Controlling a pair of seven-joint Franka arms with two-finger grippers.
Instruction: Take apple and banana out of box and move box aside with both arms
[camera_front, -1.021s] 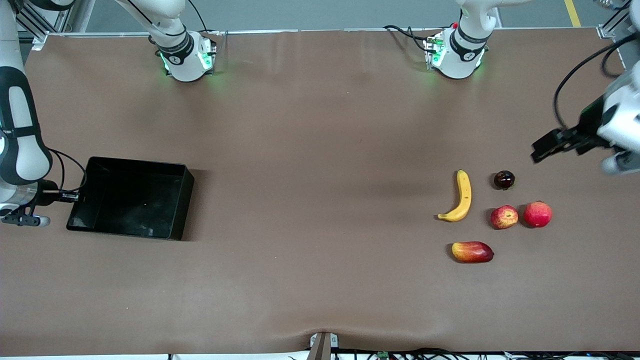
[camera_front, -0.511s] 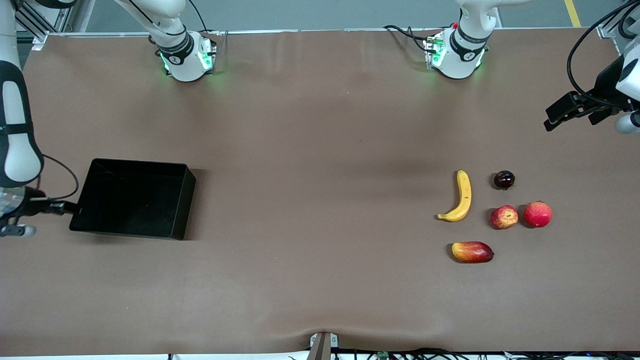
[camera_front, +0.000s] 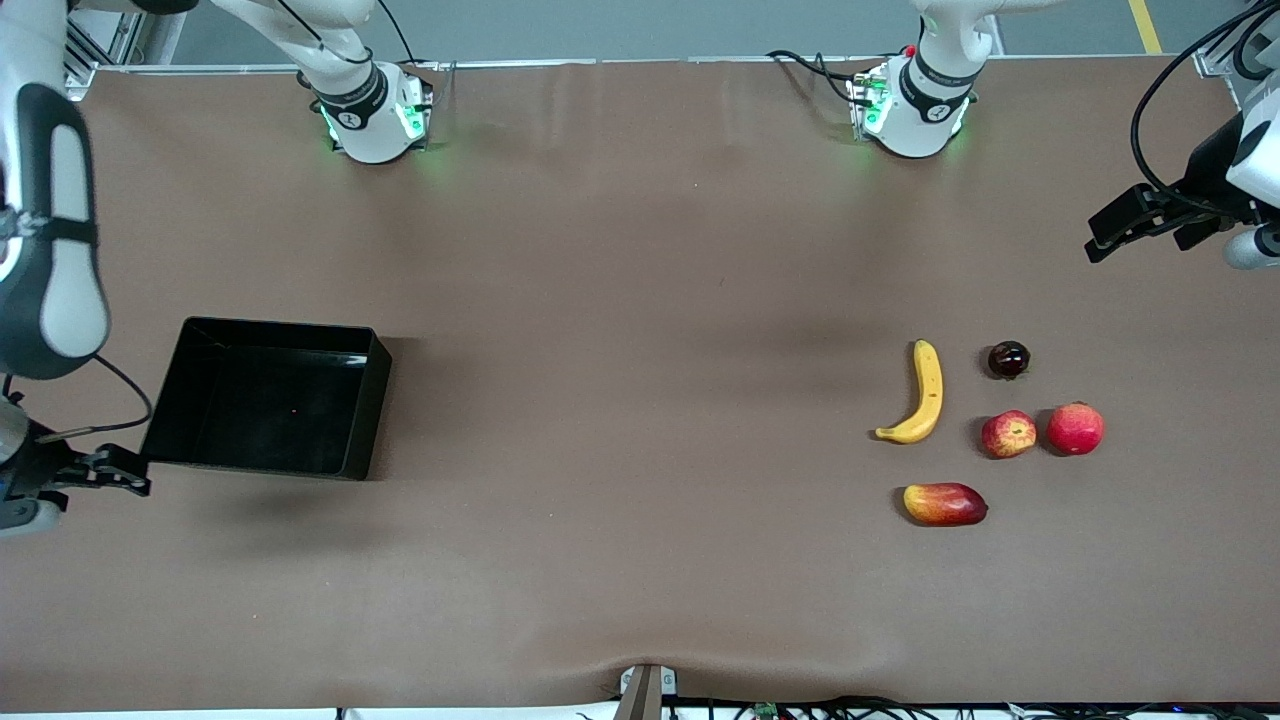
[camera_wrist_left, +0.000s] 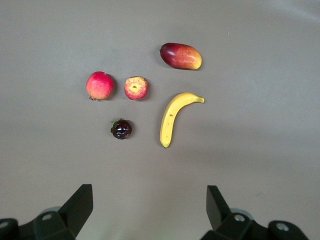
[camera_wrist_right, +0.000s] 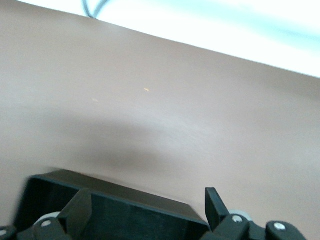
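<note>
With the apple (camera_front: 1008, 435) and banana (camera_front: 922, 394) lying out at the left arm's end and the empty box (camera_front: 265, 398) set aside, we hold both the left gripper (camera_front: 1140, 222) and right gripper (camera_front: 112, 470) spread and empty, needing only to retreat.

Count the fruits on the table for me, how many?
5, all toward the left arm's end: banana, dark plum, apple, pink-red fruit beside it, mango nearest the camera. The box looks empty.

box (camera_wrist_right: 115, 212): cut off by right wrist view's edge, interior hidden
right gripper (camera_front: 105, 470): arm partly outside front view
</note>
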